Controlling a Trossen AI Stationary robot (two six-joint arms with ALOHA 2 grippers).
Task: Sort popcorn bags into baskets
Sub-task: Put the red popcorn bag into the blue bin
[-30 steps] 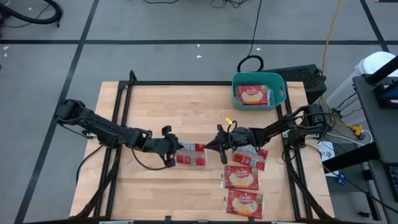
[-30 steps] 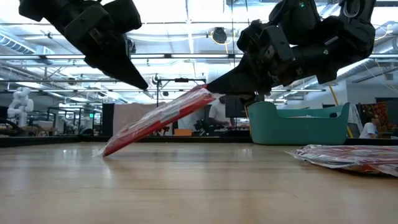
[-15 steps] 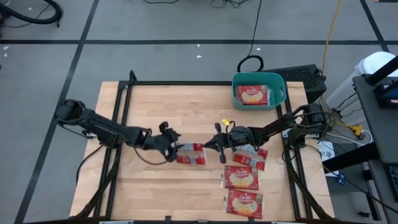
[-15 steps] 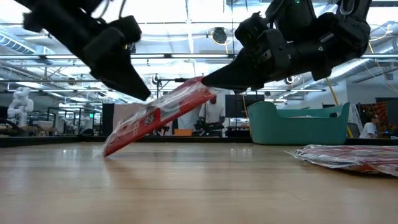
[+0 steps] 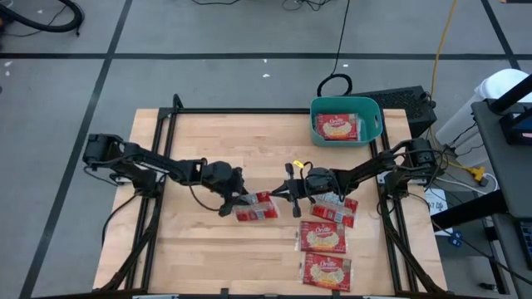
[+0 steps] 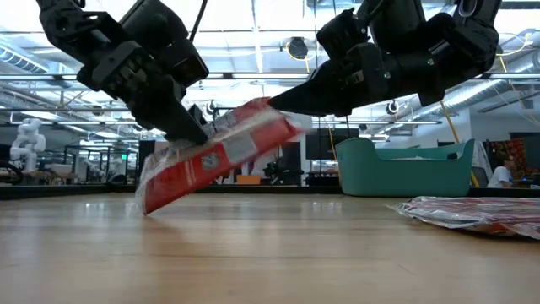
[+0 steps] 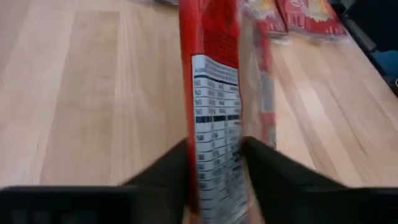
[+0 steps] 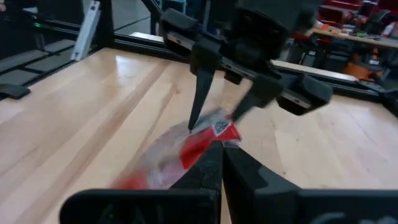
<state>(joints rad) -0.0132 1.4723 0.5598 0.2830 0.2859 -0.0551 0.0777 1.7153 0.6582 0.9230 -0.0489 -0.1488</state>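
A red popcorn bag (image 5: 258,209) stands tilted between both grippers near the table's middle. In the low view its grey-white label panel (image 6: 221,154) faces the camera and its lower left corner (image 6: 150,203) rests on the wood. My left gripper (image 5: 239,199) is closing on the bag's left part, and my right gripper (image 5: 276,196) is shut on its raised right end. The teal basket (image 5: 374,124) sits at the far right with one bag (image 5: 337,126) lying flat in it. My left gripper has the bag's left part (image 7: 214,134) between its two fingers (image 7: 180,165), one on each face. It comes slanting down from the table's left, and the bag stands on edge in the gap. My right gripper pinches the bag's raised right end (image 8: 219,132) between its shut fingers (image 8: 211,165). It comes slanting down from the table's right, and the bag slopes down from it to the table.
Three more red bags lie flat on the table's right half: one (image 5: 339,208) under the right arm, one (image 5: 322,237) nearer, one (image 5: 326,272) at the near edge. The table's left half (image 5: 191,141) is bare wood. Black frame rails run along both sides.
My left gripper has moved down onto the bag, and its fingers now stand on the bag's two faces. The bag has turned about its length so that its label panel shows in the low view. Its lower left end has stayed on the table.
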